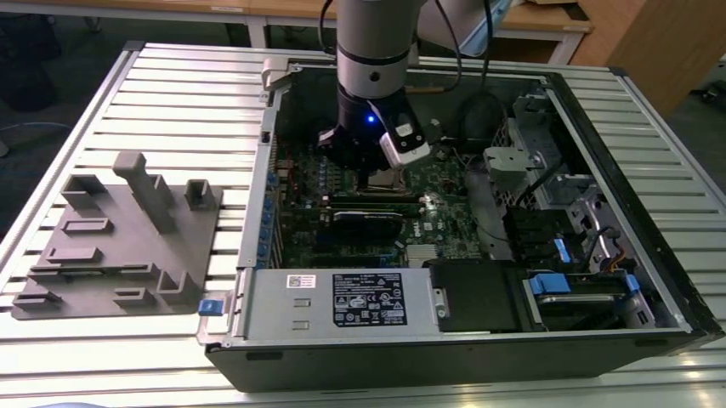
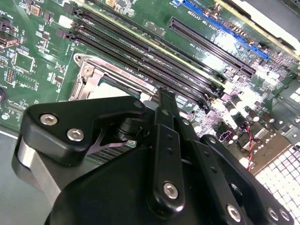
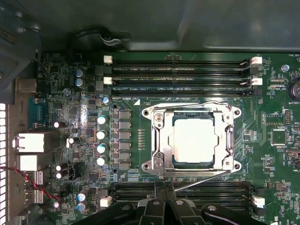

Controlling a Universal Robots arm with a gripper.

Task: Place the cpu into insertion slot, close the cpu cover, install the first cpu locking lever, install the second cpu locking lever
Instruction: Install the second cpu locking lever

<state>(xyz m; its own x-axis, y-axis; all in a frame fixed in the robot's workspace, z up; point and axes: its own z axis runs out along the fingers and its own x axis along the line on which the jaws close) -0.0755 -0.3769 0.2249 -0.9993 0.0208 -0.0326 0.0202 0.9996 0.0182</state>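
In the first wrist view the cpu lies flat in the insertion slot, its pale metal top showing through the cut-out of the cpu cover, which is folded down over it. One locking lever runs flat along the socket's side by the memory slots. The other lever slants away from the opposite side, its free end close to my gripper, whose fingers stand together. In the exterior view my gripper hangs low inside the case, just over the socket. The second wrist view has the socket partly behind the gripper's linkage.
Long black memory slots flank the socket on both sides. The open computer case lies on a slatted table, with a power supply at its near end and drive bays on the exterior view's right. A grey fixture sits on the exterior view's left.
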